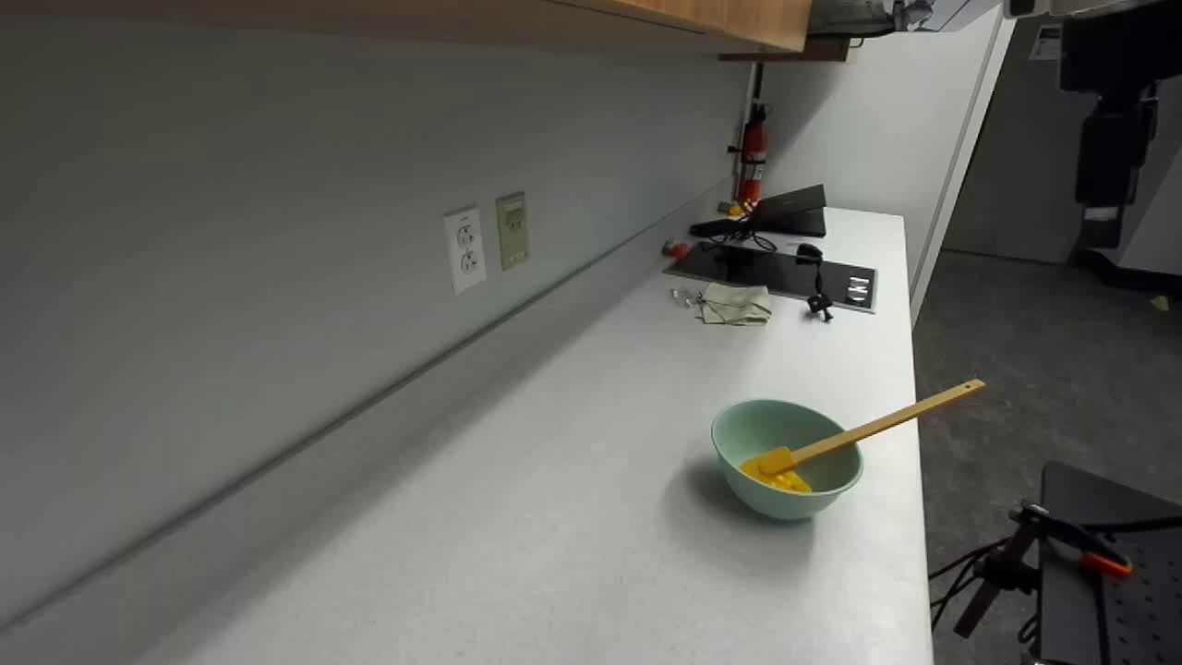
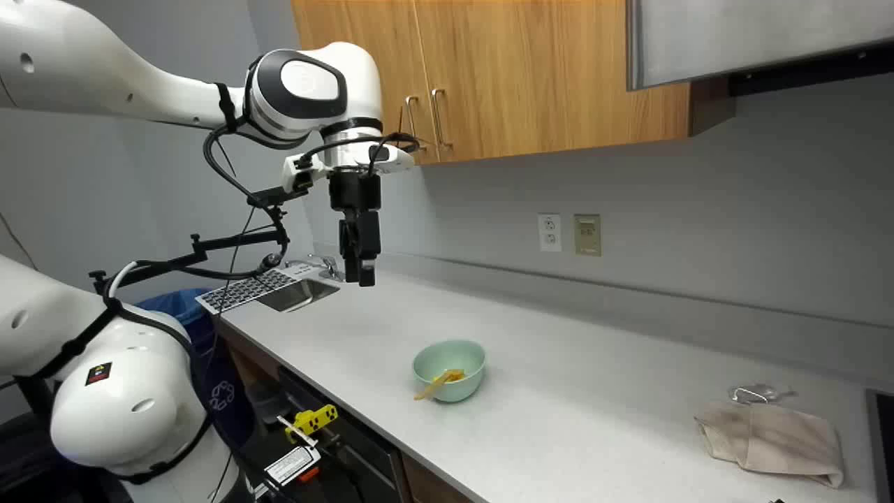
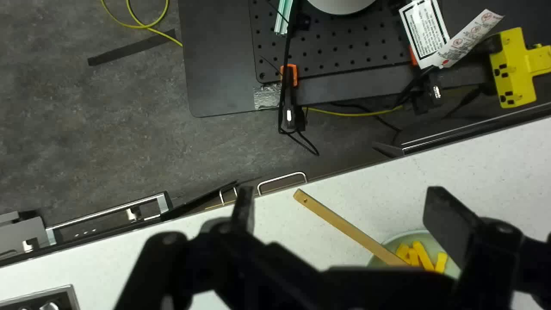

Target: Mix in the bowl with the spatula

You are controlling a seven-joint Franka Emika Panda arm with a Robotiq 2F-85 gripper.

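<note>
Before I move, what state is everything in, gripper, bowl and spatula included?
Gripper: open, nothing held, above the counter.
Bowl: upright on the counter, uncovered.
Spatula: ungripped, head in the bowl, handle out over the rim.
Yellow pieces: loose in the bowl.
Cloth: folded, lying on the counter.
Cabinet doors: closed.
White wall outlet: nothing plugged in.
Cooktop: on or off, I can't tell.

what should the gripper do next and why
I'd probably lower the gripper toward the handle of the spatula: its jaws stand open with nothing held, the handle appears between them in the wrist view, and an exterior view shows the gripper hanging higher than the bowl.
</note>
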